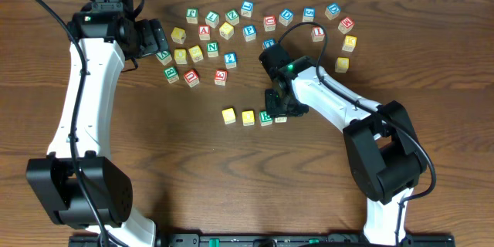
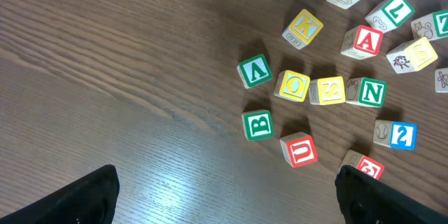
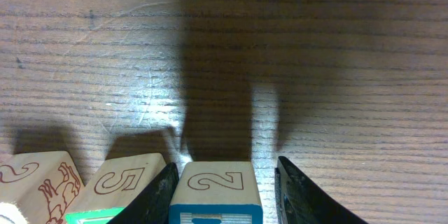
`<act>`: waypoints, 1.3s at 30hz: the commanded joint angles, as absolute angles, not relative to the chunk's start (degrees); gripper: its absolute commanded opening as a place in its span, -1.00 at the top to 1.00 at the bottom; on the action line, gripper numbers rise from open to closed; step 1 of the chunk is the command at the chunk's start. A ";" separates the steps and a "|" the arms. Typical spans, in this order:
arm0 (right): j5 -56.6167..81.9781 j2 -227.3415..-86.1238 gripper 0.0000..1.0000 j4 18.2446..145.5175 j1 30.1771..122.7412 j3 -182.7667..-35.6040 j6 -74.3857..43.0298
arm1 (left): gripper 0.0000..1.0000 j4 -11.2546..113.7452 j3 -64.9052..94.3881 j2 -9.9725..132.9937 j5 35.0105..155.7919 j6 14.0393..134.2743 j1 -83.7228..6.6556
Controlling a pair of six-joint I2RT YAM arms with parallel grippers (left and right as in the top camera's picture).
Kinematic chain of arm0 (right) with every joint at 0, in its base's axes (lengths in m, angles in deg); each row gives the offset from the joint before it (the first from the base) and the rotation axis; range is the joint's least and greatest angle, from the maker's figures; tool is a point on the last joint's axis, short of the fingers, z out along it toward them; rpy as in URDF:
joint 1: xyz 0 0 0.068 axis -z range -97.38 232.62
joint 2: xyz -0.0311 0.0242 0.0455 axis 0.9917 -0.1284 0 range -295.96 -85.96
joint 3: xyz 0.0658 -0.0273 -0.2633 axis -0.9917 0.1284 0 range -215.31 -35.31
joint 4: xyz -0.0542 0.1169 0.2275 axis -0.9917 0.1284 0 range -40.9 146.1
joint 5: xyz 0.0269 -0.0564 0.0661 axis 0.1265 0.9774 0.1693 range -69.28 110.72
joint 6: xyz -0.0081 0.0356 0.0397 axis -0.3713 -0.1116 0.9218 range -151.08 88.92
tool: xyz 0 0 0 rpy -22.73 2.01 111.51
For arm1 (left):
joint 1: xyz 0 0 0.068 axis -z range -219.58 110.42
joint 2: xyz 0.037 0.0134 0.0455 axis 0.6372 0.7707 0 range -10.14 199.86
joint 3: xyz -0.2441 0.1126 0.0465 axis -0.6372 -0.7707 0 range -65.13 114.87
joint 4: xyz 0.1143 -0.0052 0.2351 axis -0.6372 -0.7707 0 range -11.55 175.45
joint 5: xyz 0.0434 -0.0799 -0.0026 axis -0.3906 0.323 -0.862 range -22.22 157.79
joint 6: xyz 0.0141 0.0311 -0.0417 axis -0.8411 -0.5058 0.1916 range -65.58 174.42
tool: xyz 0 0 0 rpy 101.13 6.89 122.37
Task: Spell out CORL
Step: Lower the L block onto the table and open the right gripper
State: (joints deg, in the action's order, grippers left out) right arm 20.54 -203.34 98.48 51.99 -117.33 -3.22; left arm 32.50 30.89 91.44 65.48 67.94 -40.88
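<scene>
A row of letter blocks lies mid-table: two yellow ones (image 1: 228, 115) (image 1: 248, 117), then a green one (image 1: 266, 117). My right gripper (image 1: 282, 108) stands at the row's right end. In the right wrist view its fingers (image 3: 224, 196) straddle a blue-edged block (image 3: 215, 190) with a "2" on its side. The left finger touches the block and a gap shows at the right finger, so the jaws are open. The green-edged block marked "5" (image 3: 119, 182) sits just to its left. My left gripper (image 1: 158, 42) is open and empty (image 2: 224, 199) by the loose pile.
Several loose blocks lie scattered across the far side (image 1: 248, 31). The left wrist view shows a green V (image 2: 254, 71), yellow O (image 2: 292, 85), green N (image 2: 366, 92), green B (image 2: 257, 124) and red U (image 2: 299, 149). A yellow block (image 1: 342, 64) lies far right.
</scene>
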 commanded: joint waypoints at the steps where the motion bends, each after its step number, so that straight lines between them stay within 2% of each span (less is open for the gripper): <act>1: 21.19 -203.36 0.21 98.31 51.88 -117.13 -2.80 | -0.95 32.15 30.52 92.21 64.76 68.48 -41.12; 7: 21.17 -203.36 0.21 98.37 51.88 -117.13 -2.80 | -0.95 32.11 30.52 92.21 64.76 68.68 -41.12; 9: 21.15 -203.36 0.35 98.37 51.88 -117.13 -2.80 | -0.95 32.11 30.52 92.21 64.76 68.68 -41.12; 11: 21.02 -203.36 0.39 98.35 51.88 -117.13 -2.80 | -0.95 32.11 30.52 92.21 64.76 68.68 -41.12; 12: 21.00 -203.36 0.37 98.35 51.88 -117.13 -2.80 | -0.95 32.11 30.52 92.21 64.76 68.68 -41.12; 14: 20.98 -203.36 0.14 98.35 51.88 -117.13 -2.80 | -0.95 32.11 30.52 92.21 64.76 68.68 -41.12; 16: 21.00 -203.36 0.13 98.35 51.88 -117.13 -2.83 | -0.95 32.11 30.52 92.21 64.76 68.68 -41.12; 19: 21.00 -203.36 0.30 98.35 51.88 -117.13 -2.80 | -0.95 32.11 30.52 92.21 64.76 68.68 -41.12; 21: 21.00 -203.36 0.29 98.35 51.88 -117.13 -2.83 | -0.95 32.11 30.52 92.21 64.76 68.68 -41.12; 23: 21.00 -203.36 0.37 98.35 51.88 -117.13 -2.80 | -0.95 32.11 30.52 92.21 64.76 68.68 -41.12; 28: 21.00 -203.36 0.30 98.33 51.88 -117.13 -2.83 | -0.95 32.11 30.52 92.21 64.76 68.68 -41.12; 34: 20.98 -203.36 0.43 98.28 51.88 -117.13 -2.80 | -0.95 32.11 30.52 92.21 64.76 68.68 -41.12; 36: 20.95 -203.36 0.37 98.28 51.88 -117.13 -2.80 | -0.95 32.11 30.52 92.21 64.76 68.68 -41.12; 39: 20.95 -203.36 -0.04 98.28 51.88 -117.13 -2.80 | -0.95 32.09 30.52 92.21 64.76 68.70 -41.12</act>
